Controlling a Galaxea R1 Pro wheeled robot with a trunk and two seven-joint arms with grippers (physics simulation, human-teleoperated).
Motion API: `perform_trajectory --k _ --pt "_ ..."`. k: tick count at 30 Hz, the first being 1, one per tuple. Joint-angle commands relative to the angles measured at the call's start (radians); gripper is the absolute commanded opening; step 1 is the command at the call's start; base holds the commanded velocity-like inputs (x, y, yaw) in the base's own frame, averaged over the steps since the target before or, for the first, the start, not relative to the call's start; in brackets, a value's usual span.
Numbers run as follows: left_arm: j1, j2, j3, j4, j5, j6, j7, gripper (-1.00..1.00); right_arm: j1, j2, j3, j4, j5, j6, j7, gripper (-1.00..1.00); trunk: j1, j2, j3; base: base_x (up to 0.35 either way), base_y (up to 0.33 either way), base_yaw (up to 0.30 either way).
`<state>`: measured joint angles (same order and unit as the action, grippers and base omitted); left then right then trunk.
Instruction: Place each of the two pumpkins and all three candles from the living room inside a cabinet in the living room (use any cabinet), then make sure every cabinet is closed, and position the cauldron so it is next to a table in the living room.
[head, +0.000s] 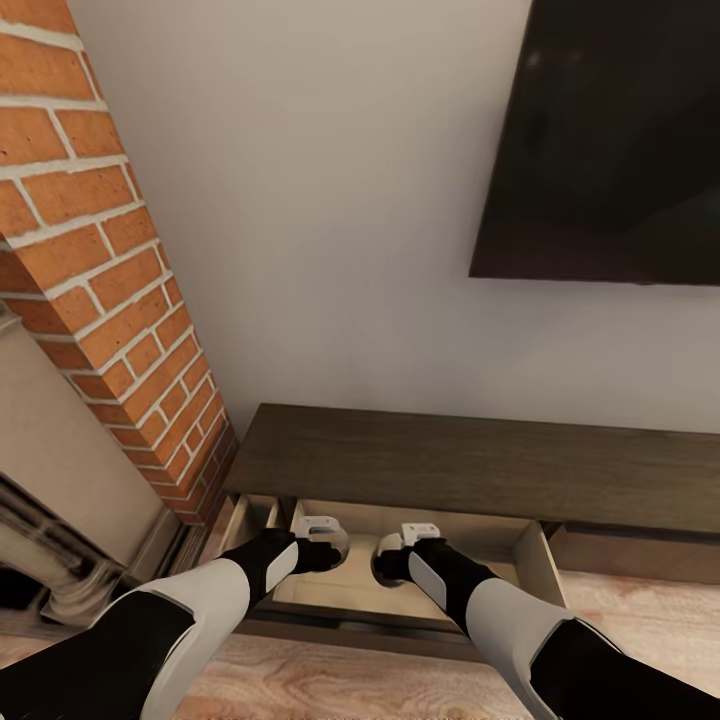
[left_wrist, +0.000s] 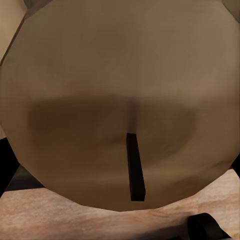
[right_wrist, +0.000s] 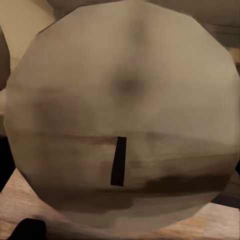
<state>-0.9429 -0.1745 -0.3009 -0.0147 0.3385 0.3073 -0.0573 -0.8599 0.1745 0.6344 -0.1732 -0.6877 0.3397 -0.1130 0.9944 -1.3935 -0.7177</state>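
Both arms hang over the open cabinet drawer (head: 535, 560), left gripper (head: 322, 545) and right gripper (head: 395, 555) each clenched on a candle (left_wrist: 120, 105); releasing near the front lip risks one tipping out.

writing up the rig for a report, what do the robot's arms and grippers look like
Both arms are built alike: glossy black segments alternating with a white shell on the forearm, smooth and rounded, no loose cables or markings visible. The left gripper and right gripper have pale grey-white blocky ends on black wrists.

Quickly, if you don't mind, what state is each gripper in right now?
Left gripper: holding a candle over the open drawer.
Right gripper: holding a candle too.
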Motion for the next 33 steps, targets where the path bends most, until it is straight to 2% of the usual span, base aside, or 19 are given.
perform_trajectory --k 1,14,21,33 --pt "-0.001 0.0 -0.007 -0.001 0.008 0.004 -0.001 -1.0 -0.001 0.0 0.005 0.002 -0.008 0.004 -0.007 -1.0 0.0 -0.001 -0.002 0.0 0.0 0.0" --pt "-0.001 0.0 -0.007 -0.002 0.008 0.0 -0.002 -1.0 -0.001 0.0 0.005 0.008 -0.009 0.004 -0.006 -1.0 0.0 -0.001 -0.007 0.0 0.0 0.0" --pt "-0.001 0.0 -0.007 -0.001 0.008 0.002 -0.002 -1.0 -0.001 0.0 0.006 0.008 -0.009 0.004 -0.007 -1.0 0.027 -0.05 -0.03 0.0 0.0 0.002" --pt "-0.001 0.0 -0.007 -0.001 0.008 0.003 -0.001 -1.0 -0.001 0.0 0.007 0.009 -0.009 0.004 -0.006 -1.0 0.073 -0.134 -0.084 0.0 0.0 0.067"
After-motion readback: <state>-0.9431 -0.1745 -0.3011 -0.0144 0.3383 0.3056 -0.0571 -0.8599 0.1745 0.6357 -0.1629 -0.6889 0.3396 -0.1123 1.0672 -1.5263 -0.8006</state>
